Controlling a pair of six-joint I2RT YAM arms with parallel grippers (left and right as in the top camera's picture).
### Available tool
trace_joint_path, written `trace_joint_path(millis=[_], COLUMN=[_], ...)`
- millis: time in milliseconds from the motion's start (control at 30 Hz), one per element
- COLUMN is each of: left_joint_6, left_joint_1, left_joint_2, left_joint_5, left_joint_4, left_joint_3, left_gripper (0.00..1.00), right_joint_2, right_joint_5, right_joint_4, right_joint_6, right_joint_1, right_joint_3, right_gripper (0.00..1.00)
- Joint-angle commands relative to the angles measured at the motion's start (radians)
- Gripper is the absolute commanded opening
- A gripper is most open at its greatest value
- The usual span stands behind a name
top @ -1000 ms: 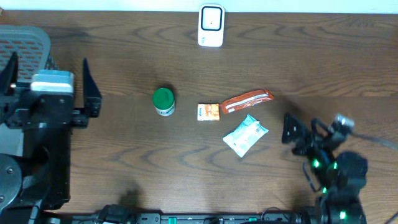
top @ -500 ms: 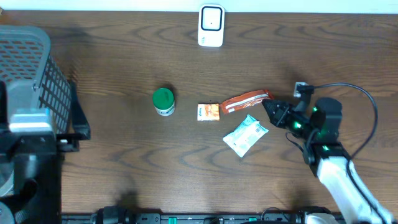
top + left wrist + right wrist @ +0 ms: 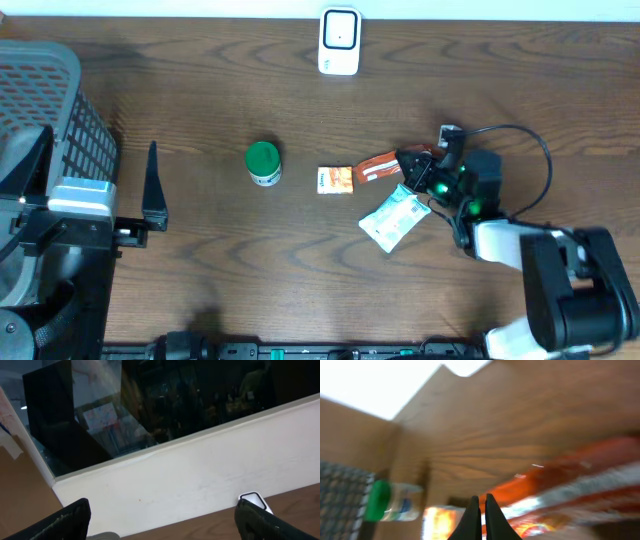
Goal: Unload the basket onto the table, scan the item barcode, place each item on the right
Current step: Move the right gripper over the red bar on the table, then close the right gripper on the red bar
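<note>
Red wrapper (image 3: 383,163): lies flat on the desk (image 3: 220,260), right of centre, slanting up to the right. Right claw (image 3: 408,162): tips together at the wrapper's right end; whether they pinch its edge cannot be told. White pouch (image 3: 393,220): just below the wrapper, beside the right arm. Small orange packet (image 3: 335,180): just left of the wrapper. Green-lidded jar (image 3: 263,163): upright, further left. White scanner (image 3: 339,42): at the far desk edge, well apart from the items. Left claw (image 3: 160,515): fingers wide apart, holding nothing, at the left beside a grey basket (image 3: 50,80).
</note>
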State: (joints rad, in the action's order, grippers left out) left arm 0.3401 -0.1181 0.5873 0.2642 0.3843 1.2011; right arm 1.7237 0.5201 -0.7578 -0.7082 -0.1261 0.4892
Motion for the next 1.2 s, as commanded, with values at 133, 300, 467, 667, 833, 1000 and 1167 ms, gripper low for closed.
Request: trace_joint_path(millis=[133, 300, 467, 667, 833, 1000, 1167], left_joint_6=[-0.006, -0.005, -0.005, -0.005, -0.005, -0.005, -0.005], left_joint_1=[-0.007, -0.007, -0.007, -0.007, -0.007, -0.007, -0.007], left_joint_2=[-0.004, -0.004, -0.004, -0.004, -0.004, -0.004, -0.003], left_joint_5=[0.016, 0.016, 0.016, 0.016, 0.016, 0.016, 0.016], left_joint_4=[-0.005, -0.005, -0.004, 0.003, 0.003, 0.011, 0.012], left_joint_3=[-0.005, -0.005, -0.005, -0.005, -0.005, -0.006, -0.006], left_gripper=[0.92, 0.92, 0.92, 0.92, 0.92, 0.92, 0.92], right_joint_2=[0.151, 0.178, 0.131, -0.055, -0.111, -0.06, 0.029], right_joint_5=[-0.164, -0.105, 0.127, 0.109, -0.019, -0.161, -0.254], right_joint_4=[-0.004, 0.1, 0.05, 0.051, 0.141, 0.257, 0.286], right_joint_6=[-0.077, -0.076, -0.061, -0.145, -0.139, -0.047, -0.035], right_joint_1=[-0.011, -0.012, -0.012, -0.012, -0.021, -0.058, -0.068], right_joint_3=[0.004, 0.003, 0.003, 0.013, 0.08, 0.191, 0.243], right_gripper=[0.01, 0.02, 0.01, 0.02, 0.01, 0.01, 0.01])
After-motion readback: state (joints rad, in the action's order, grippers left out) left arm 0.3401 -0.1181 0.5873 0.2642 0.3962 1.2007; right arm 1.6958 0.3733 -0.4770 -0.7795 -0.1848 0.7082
